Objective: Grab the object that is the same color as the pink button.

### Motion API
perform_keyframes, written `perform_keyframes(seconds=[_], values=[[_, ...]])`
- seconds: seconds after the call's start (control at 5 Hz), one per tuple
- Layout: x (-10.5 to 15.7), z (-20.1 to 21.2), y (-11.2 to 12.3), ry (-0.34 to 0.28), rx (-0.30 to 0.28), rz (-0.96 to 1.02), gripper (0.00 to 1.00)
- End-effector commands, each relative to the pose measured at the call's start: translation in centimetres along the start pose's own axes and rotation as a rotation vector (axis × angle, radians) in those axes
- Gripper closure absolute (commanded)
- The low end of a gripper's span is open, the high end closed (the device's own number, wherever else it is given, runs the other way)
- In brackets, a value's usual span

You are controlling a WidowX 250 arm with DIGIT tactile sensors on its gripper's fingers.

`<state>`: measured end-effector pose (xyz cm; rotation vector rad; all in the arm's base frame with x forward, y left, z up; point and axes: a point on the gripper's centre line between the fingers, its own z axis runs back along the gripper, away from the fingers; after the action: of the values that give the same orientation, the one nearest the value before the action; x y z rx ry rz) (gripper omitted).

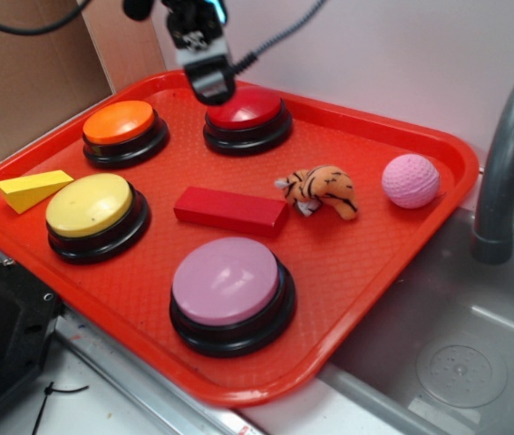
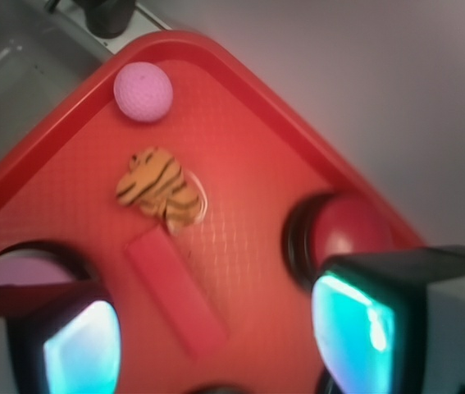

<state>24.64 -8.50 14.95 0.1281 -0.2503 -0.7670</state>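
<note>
Beside a grey sink with a curved faucet (image 1: 509,154), a red tray (image 1: 392,272) sits against a pale wall, and I count 4 dome buttons on it. From tray centre, the pink button (image 1: 227,281) is at 6 o'clock, the yellow button (image 1: 91,206) at 9 o'clock, the orange button (image 1: 119,122) at 10 o'clock and the red button (image 1: 246,109) at 12 o'clock. A red block (image 1: 230,209) lies flat near the middle, with a yellow wedge (image 1: 32,188) on the tray's rim at 9 o'clock. The striped plush tiger (image 1: 323,188) rests just beside the block's right end.

My target, the pink ball (image 1: 411,180), sits alone at 3 o'clock near the tray's far right corner, dimpled and apart from the tiger; in the wrist view it shows at 11 o'clock (image 2: 143,91).

My gripper (image 1: 211,86) hangs over the back of the tray, right at the red button's upper left edge, well apart from the ball. Its jaws stand apart with nothing between them.
</note>
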Motion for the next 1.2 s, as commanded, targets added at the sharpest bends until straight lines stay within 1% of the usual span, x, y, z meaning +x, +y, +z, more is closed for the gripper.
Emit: perform_keyframes(seconds=[0.0, 0.2, 0.4, 0.6, 0.8, 1.0], values=[[5.0, -3.3, -0.6, -0.194, -0.162, -0.298, 0.00], [6.8, -5.9, -0.5, -0.202, -0.239, -0.371, 0.00], [7.7, -7.1, -0.6, -0.211, -0.275, -0.399, 0.00], [8.4, -8.4, -0.6, -0.211, -0.302, -0.423, 0.00], [8.6, -9.4, -0.9, -0.221, -0.331, -0.473, 0.00], [8.6, -10.2, -1.7, -0.187, -0.341, -0.481, 0.00]])
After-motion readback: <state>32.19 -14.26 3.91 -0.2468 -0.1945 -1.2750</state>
